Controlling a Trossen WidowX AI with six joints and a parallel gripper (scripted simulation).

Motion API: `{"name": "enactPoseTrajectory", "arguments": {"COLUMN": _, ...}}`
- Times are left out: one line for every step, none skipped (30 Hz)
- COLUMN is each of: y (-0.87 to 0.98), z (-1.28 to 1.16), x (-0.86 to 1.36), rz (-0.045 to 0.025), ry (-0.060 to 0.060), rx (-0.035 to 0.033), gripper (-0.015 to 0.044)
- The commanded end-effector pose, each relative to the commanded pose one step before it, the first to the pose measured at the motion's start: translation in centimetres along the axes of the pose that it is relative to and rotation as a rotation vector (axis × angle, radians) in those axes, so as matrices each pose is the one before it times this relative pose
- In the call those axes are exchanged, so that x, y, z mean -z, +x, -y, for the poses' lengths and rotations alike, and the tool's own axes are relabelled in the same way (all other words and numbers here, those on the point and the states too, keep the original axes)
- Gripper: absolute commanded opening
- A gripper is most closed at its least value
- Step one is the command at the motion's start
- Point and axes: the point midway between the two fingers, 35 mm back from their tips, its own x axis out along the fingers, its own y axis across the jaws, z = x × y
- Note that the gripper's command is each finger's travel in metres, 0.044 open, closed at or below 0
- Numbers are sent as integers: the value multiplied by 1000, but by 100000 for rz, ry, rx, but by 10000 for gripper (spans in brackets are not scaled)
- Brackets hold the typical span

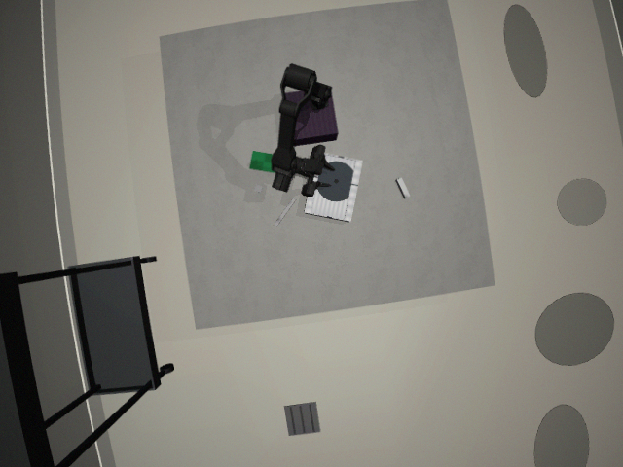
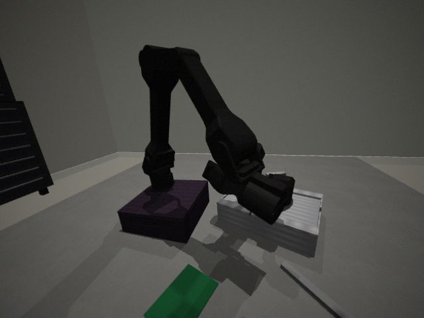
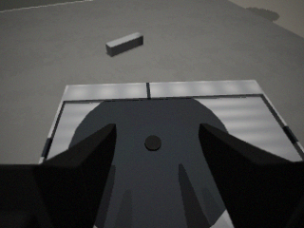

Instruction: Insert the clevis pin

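In the exterior view the arm rises toward 12 o'clock to a sharply bent elbow, then slopes down toward 5 o'clock to the wrist; seen from the top, the gripper points toward 3 o'clock; it is open, its two fingers well apart, reaching in from 8 and 4 o'clock in the wrist view.
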Motion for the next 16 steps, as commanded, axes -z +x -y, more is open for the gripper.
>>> {"name": "enactPoseTrajectory", "arguments": {"y": -4100, "z": 165, "x": 442, "rz": -811, "ry": 445, "rx": 685, "gripper": 370}}
{"name": "enactPoseTrajectory", "arguments": {"y": -1388, "z": -132, "x": -93, "rz": 417, "ry": -61, "rx": -174, "gripper": 396}}
{"name": "enactPoseTrajectory", "arguments": {"y": -1120, "z": -148, "x": -132, "rz": 545, "ry": -94, "rx": -149, "gripper": 423}}
{"name": "enactPoseTrajectory", "arguments": {"y": -685, "z": -107, "x": -108, "rz": 424, "ry": -79, "rx": -88, "gripper": 440}}
{"name": "enactPoseTrajectory", "arguments": {"y": -230, "z": -39, "x": -41, "rz": 157, "ry": -31, "rx": -28, "gripper": 440}}
{"name": "enactPoseTrajectory", "arguments": {"y": 0, "z": 0, "x": 0, "rz": 0, "ry": 0, "rx": 0, "gripper": 440}}
{"name": "enactPoseTrajectory", "arguments": {"y": 0, "z": 0, "x": 0, "rz": 0, "ry": 0, "rx": 0, "gripper": 440}}
{"name": "enactPoseTrajectory", "arguments": {"y": 0, "z": 0, "x": 0, "rz": 0, "ry": 0, "rx": 0, "gripper": 440}}
{"name": "enactPoseTrajectory", "arguments": {"y": 0, "z": 0, "x": 0, "rz": 0, "ry": 0, "rx": 0, "gripper": 440}}
{"name": "enactPoseTrajectory", "arguments": {"y": 0, "z": 0, "x": 0, "rz": 0, "ry": 0, "rx": 0, "gripper": 440}}
{"name": "enactPoseTrajectory", "arguments": {"y": 0, "z": 0, "x": 0, "rz": 0, "ry": 0, "rx": 0, "gripper": 440}}
{"name": "enactPoseTrajectory", "arguments": {"y": 0, "z": 0, "x": 0, "rz": 0, "ry": 0, "rx": 0, "gripper": 440}}
{"name": "enactPoseTrajectory", "arguments": {"y": 0, "z": 0, "x": 0, "rz": 0, "ry": 0, "rx": 0, "gripper": 440}}
{"name": "enactPoseTrajectory", "arguments": {"y": 0, "z": 0, "x": 0, "rz": 0, "ry": 0, "rx": 0, "gripper": 440}}
{"name": "enactPoseTrajectory", "arguments": {"y": 0, "z": 0, "x": 0, "rz": 0, "ry": 0, "rx": 0, "gripper": 440}}
{"name": "enactPoseTrajectory", "arguments": {"y": 0, "z": 0, "x": 0, "rz": 0, "ry": 0, "rx": 0, "gripper": 440}}
